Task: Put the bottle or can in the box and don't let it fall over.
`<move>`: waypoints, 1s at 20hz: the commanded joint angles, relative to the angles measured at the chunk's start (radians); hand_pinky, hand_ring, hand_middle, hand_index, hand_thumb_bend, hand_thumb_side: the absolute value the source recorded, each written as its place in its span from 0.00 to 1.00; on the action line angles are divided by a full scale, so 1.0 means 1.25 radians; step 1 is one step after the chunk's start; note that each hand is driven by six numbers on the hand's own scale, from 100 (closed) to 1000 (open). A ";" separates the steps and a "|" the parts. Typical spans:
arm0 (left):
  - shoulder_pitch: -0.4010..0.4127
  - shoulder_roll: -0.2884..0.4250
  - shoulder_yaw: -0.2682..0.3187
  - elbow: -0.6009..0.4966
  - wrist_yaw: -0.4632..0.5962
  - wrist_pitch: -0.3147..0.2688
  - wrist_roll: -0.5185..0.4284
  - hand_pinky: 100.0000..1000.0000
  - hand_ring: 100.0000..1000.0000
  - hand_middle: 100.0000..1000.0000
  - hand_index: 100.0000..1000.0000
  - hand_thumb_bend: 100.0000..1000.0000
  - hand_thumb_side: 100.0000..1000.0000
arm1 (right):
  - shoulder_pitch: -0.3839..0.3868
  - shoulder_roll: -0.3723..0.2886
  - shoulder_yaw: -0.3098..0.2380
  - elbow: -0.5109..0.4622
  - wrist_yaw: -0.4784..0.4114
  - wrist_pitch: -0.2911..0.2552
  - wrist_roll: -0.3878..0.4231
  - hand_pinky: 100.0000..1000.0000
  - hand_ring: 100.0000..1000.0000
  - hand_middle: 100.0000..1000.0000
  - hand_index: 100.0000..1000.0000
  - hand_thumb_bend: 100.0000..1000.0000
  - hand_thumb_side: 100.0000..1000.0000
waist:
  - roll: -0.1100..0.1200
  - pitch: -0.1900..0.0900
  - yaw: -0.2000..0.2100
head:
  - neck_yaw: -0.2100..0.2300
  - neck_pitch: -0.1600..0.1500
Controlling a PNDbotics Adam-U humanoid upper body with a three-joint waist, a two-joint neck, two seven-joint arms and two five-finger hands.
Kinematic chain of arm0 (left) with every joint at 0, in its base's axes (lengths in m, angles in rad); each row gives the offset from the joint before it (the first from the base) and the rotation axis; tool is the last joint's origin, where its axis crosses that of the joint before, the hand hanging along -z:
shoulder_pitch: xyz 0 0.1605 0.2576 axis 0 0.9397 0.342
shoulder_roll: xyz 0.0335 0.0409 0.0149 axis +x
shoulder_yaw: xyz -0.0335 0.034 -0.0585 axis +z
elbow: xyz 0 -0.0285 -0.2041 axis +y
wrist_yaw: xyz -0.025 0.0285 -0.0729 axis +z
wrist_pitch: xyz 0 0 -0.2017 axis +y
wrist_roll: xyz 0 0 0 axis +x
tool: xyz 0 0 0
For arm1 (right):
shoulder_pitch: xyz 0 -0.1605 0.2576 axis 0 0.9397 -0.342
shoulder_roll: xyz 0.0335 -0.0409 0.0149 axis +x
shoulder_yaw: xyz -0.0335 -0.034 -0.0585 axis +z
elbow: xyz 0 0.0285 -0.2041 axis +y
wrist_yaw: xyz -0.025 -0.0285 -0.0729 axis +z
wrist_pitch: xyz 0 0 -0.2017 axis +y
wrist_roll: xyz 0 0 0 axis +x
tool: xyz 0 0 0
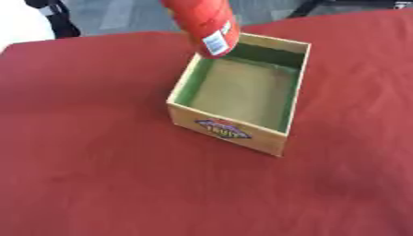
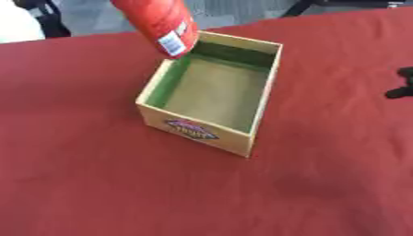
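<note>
Fingers holding the red cylindrical can with a white label (image 1: pixel 206 25) are out of view, so their state is unknowable; black fingertips, perhaps the right hand (image 2: pixel 401 84), show at three o'clock. Can hangs tilted over the open wooden box (image 1: pixel 230 131)'s eleven-o'clock corner: lowering step. Next: straighten, descend inside.

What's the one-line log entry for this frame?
red can: tilted, above box's far-left corner, holder out of frame | box: empty, upright on red table | right hand: at right edge, idle
</note>
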 commanded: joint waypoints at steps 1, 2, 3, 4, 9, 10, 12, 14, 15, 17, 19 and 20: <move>-0.005 -0.001 -0.004 0.003 -0.026 -0.009 0.014 0.00 0.00 0.00 0.04 0.40 0.00 | -0.010 -0.012 0.000 -0.019 -0.005 0.000 0.005 1.00 0.64 0.74 0.94 0.00 0.61 | -0.003 -0.008 -0.004 | 0.003 -0.014; -0.001 -0.007 -0.007 0.007 -0.035 -0.012 0.017 0.00 0.00 0.00 0.04 0.40 0.00 | -0.012 -0.010 0.001 -0.019 -0.005 0.000 0.006 1.00 0.64 0.74 0.94 0.00 0.61 | -0.003 -0.005 -0.007 | 0.004 -0.016; 0.003 -0.012 -0.011 0.011 -0.044 -0.015 0.020 0.00 0.00 0.00 0.04 0.40 0.00 | -0.014 -0.009 0.002 -0.019 -0.005 0.001 0.008 1.00 0.64 0.74 0.94 0.00 0.61 | -0.003 -0.003 -0.010 | 0.004 -0.016; 0.007 -0.017 -0.014 0.015 -0.053 -0.018 0.025 0.00 0.00 0.00 0.05 0.36 0.00 | -0.015 -0.008 0.003 -0.019 -0.004 0.001 0.009 1.00 0.64 0.74 0.95 0.00 0.61 | -0.003 -0.001 -0.011 | 0.004 -0.017; 0.026 -0.040 -0.031 0.042 -0.084 -0.036 0.054 0.00 0.00 0.00 0.10 0.22 0.00 | -0.024 -0.004 0.005 -0.019 -0.005 0.001 0.014 1.00 0.64 0.74 0.95 0.00 0.61 | -0.004 0.008 -0.020 | 0.005 -0.024; 0.029 -0.044 -0.035 0.046 -0.088 -0.041 0.057 0.00 0.00 0.02 0.12 0.18 0.00 | -0.025 -0.003 0.005 -0.019 -0.005 0.001 0.015 1.00 0.64 0.74 0.95 0.00 0.61 | -0.004 0.010 -0.022 | 0.005 -0.025; 0.032 -0.052 -0.041 0.054 -0.089 -0.050 0.060 0.00 0.04 0.08 0.18 0.16 0.00 | -0.026 -0.001 0.005 -0.019 -0.005 0.002 0.017 1.00 0.64 0.74 0.95 0.00 0.61 | -0.005 0.012 -0.025 | 0.006 -0.025; 0.035 -0.058 -0.046 0.063 -0.087 -0.057 0.058 0.00 0.08 0.14 0.24 0.14 0.00 | -0.027 0.000 0.005 -0.019 -0.005 0.002 0.018 1.00 0.64 0.74 0.95 0.00 0.61 | -0.005 0.014 -0.027 | 0.008 -0.026; 0.037 -0.061 -0.048 0.068 -0.086 -0.059 0.056 0.00 0.11 0.18 0.27 0.14 0.00 | -0.028 0.001 0.005 -0.019 -0.004 0.002 0.018 1.00 0.64 0.74 0.95 0.00 0.61 | -0.005 0.015 -0.029 | 0.009 -0.027; 0.041 -0.065 -0.053 0.078 -0.088 -0.067 0.051 0.00 0.36 0.37 0.45 0.18 0.00 | -0.028 0.002 0.005 -0.019 -0.003 0.003 0.020 1.00 0.64 0.74 0.95 0.00 0.61 | -0.005 0.016 -0.031 | 0.010 -0.026; 0.043 -0.068 -0.058 0.084 -0.094 -0.081 0.040 0.18 0.52 0.49 0.57 0.23 0.00 | -0.026 0.005 0.004 -0.019 -0.001 0.005 0.021 1.00 0.64 0.74 0.95 0.00 0.61 | -0.005 0.015 -0.031 | 0.011 -0.023; 0.044 -0.068 -0.059 0.086 -0.097 -0.091 0.034 0.49 0.70 0.63 0.70 0.30 0.10 | -0.026 0.005 0.004 -0.019 -0.001 0.005 0.020 1.00 0.64 0.74 0.95 0.00 0.61 | -0.005 0.015 -0.030 | 0.012 -0.022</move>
